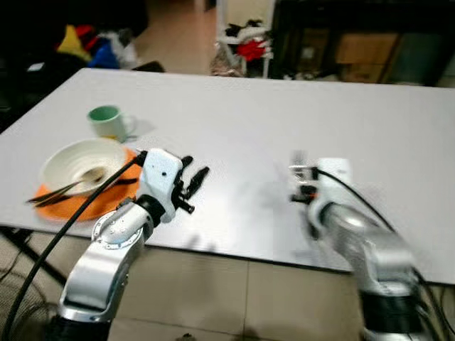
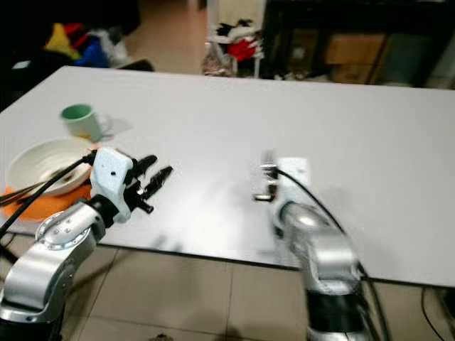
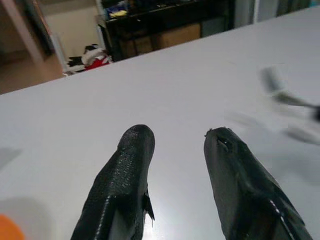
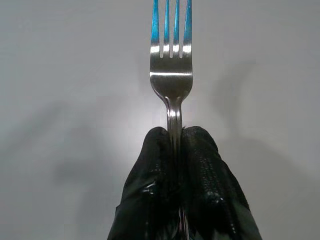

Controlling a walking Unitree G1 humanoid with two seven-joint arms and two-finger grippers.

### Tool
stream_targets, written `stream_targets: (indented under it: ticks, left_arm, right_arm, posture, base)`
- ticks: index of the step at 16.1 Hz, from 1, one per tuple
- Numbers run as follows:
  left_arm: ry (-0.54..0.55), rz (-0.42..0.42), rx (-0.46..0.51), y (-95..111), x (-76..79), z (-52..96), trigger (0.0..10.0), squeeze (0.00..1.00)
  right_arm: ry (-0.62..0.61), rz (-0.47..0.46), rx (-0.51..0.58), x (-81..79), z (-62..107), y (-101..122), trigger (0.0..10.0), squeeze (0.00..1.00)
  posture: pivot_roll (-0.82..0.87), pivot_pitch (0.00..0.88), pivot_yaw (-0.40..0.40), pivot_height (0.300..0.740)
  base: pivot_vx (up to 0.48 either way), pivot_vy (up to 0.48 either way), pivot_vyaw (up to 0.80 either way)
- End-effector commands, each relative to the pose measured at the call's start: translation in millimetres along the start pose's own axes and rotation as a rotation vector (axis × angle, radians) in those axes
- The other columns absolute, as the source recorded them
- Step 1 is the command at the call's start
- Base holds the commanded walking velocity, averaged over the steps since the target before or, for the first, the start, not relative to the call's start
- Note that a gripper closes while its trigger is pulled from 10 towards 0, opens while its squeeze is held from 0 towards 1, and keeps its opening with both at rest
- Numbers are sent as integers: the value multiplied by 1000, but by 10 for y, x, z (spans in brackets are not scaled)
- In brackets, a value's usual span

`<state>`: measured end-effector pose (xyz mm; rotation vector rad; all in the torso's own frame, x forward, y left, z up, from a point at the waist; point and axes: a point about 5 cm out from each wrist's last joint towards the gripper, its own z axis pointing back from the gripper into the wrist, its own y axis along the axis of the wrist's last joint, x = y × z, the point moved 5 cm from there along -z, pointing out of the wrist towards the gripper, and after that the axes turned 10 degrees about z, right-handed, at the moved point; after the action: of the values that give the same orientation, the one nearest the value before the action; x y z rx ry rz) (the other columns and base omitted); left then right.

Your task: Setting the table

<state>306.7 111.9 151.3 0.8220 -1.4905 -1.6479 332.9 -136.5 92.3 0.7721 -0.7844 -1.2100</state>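
A white bowl rests on an orange plate at the near left of the white table, and a spoon and chopsticks lean out of the bowl. Behind it stands a green cup. My left gripper hovers open just right of the bowl, with nothing between its fingers. My right gripper is shut on the handle of a metal fork, whose tines point away over the bare tabletop. It sits near the middle of the table's front, blurred in the eye views.
The table's near edge runs just in front of both arms, with tiled floor below. Beyond the far edge are a white rack with red and black items, coloured clutter and dark shelving with boxes.
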Motion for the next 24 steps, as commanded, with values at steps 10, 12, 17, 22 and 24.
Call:
stream_targets:
  ticks: [10,12,17,22,24]
  left_arm:
    - [-275,-32,-153,-169,326,206,10000,0]
    - [-283,-33,-160,-170,327,217,10000,0]
    - [-315,-43,-170,-159,342,233,10000,0]
    - [-331,-46,-176,-161,361,234,10000,0]
    - [-334,-44,-179,-174,358,247,10000,0]
  right_arm:
    - [-87,1,-73,53,-368,-39,10000,0]
    - [-93,-9,-92,32,-400,-76,10000,0]
    - [-158,-82,-136,114,-404,-193,10000,0]
    - [-153,-83,-143,101,-406,-226,10000,0]
    - [-157,-87,-139,99,-409,-218,10000,1000]
  posture:
    - [87,0,49,740]
    - [89,0,49,740]
    - [84,0,64,740]
    - [84,0,67,740]
    - [83,0,64,740]
  base:
    - [0,0,0]
    - [0,0,0]
    - [0,0,0]
    - [0,0,0]
    - [0,0,0]
